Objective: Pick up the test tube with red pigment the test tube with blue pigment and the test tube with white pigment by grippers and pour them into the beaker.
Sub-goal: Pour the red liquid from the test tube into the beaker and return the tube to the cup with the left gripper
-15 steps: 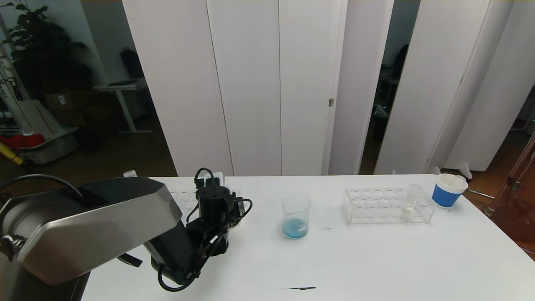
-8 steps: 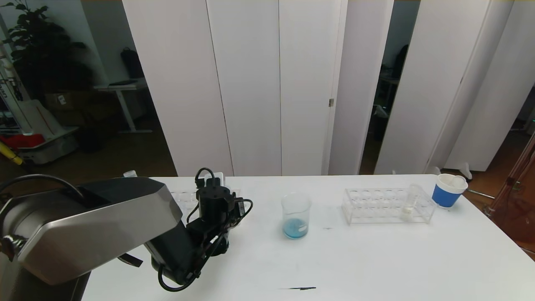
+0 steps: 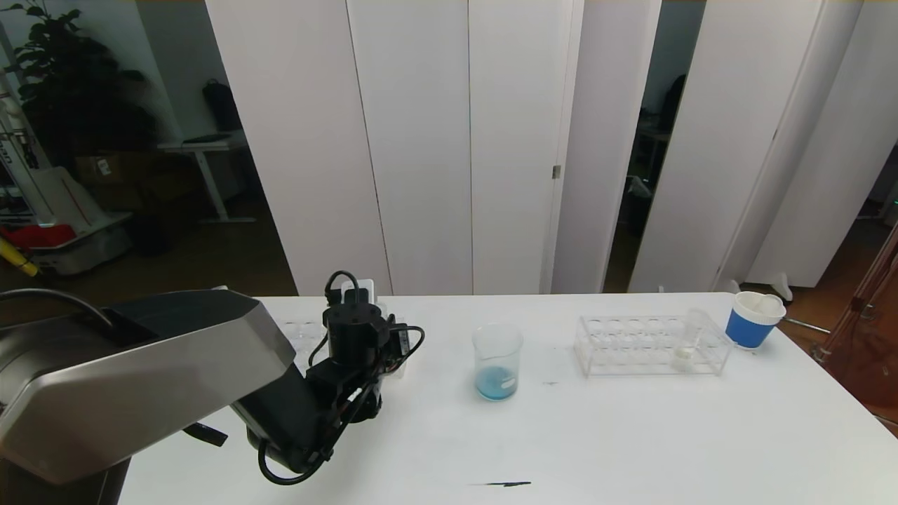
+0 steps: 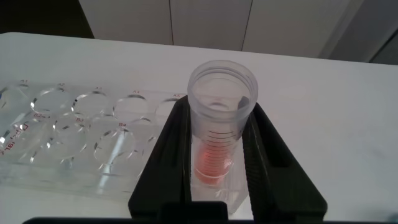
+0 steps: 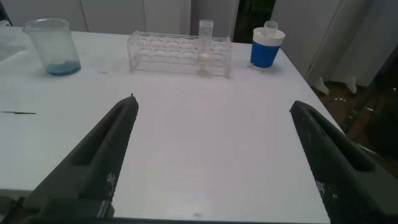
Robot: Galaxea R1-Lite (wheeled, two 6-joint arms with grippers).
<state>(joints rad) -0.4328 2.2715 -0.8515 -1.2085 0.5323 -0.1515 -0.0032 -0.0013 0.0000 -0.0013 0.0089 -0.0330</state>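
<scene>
On the table's [image 3: 631, 435] left part, the left gripper [image 4: 219, 163] points down over a clear rack [image 4: 74, 137], its jaws pinching a tube with red pigment [image 4: 219, 124]. This red tube stands upright between the two black fingers [image 4: 177, 155], its open mouth up, red pigment at its bottom. The left rack's round holes lie just beside the gripper, touching or nearly touching its finger; which hole the tube's foot occupies cannot be told. Near the table's far edge, something small and white shows, its nature unclear.

To the right of the left gripper, across a bare strip of table, stands the beaker [image 3: 497, 361], upright, with blue pigment at its bottom. Nothing stands between gripper and beaker. Farther right, beyond a small dark mark [image 3: 551, 383], lies a second rack [image 3: 649, 346] holding the white tube [image 3: 685, 349] upright near its right end. A blue paper cup [image 3: 751, 320] stands just beyond that rack, close to the table's far right corner.

The right gripper [image 5: 217, 155] hovers low over the near right part of the table, jaws spread wide, holding nothing. Ahead of it the table lies bare up to the second rack, cup and beaker. A dark streak [image 3: 499, 483] marks the table near its front edge. White panels [image 3: 435, 140] rise behind the far edge.
</scene>
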